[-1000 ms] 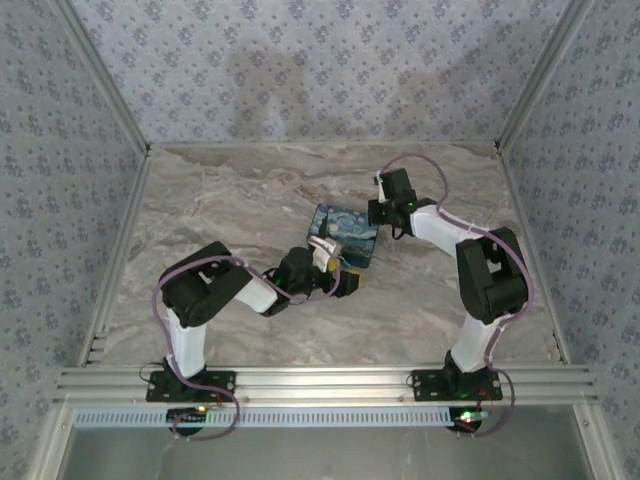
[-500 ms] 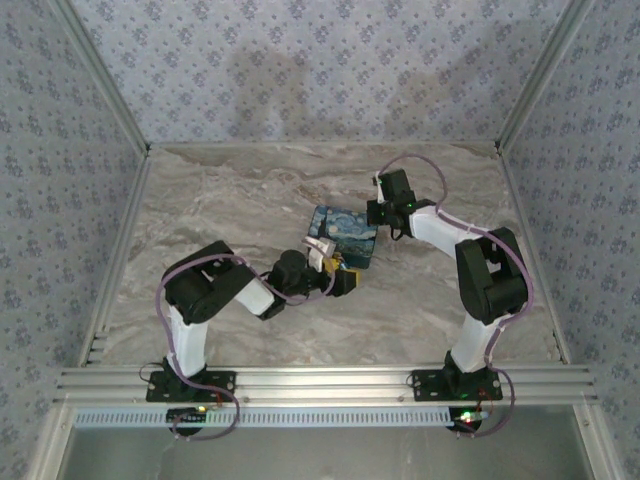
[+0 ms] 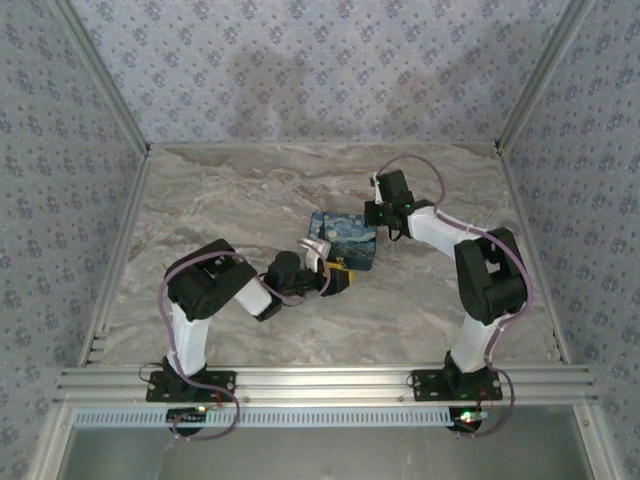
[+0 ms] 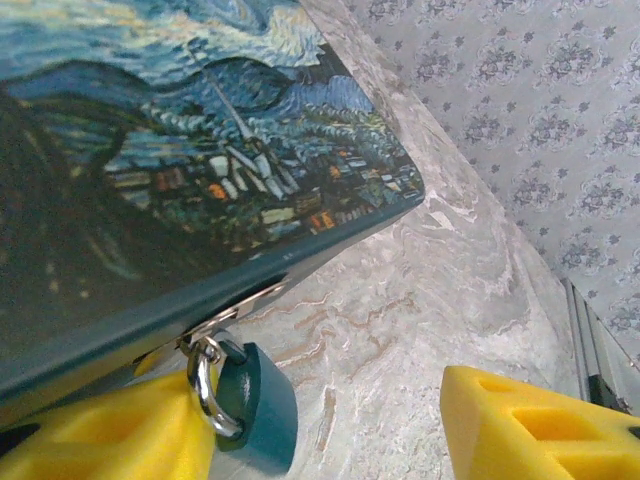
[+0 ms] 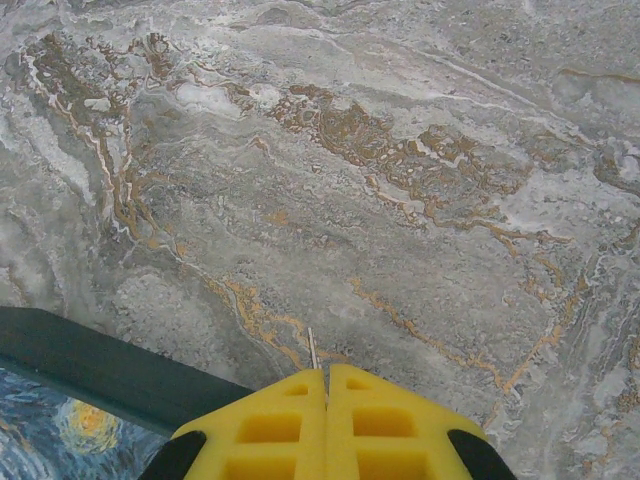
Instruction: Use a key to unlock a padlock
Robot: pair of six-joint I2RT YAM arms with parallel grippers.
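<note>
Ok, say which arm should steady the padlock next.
Left. The left gripper, open, brackets the padlock hanging off the box; the right gripper, shut on a thin metal tip, points at the table.

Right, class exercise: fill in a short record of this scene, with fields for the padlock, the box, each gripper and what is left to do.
padlock: small teal body, silver shackle, hanging from the hasp at the box's edge
box: night-sky painting print, on the marble table
left gripper: open, yellow fingers either side of the padlock
right gripper: shut on a thin metal tip, apparently the key, beside the box
remaining: key not yet in the padlock
</note>
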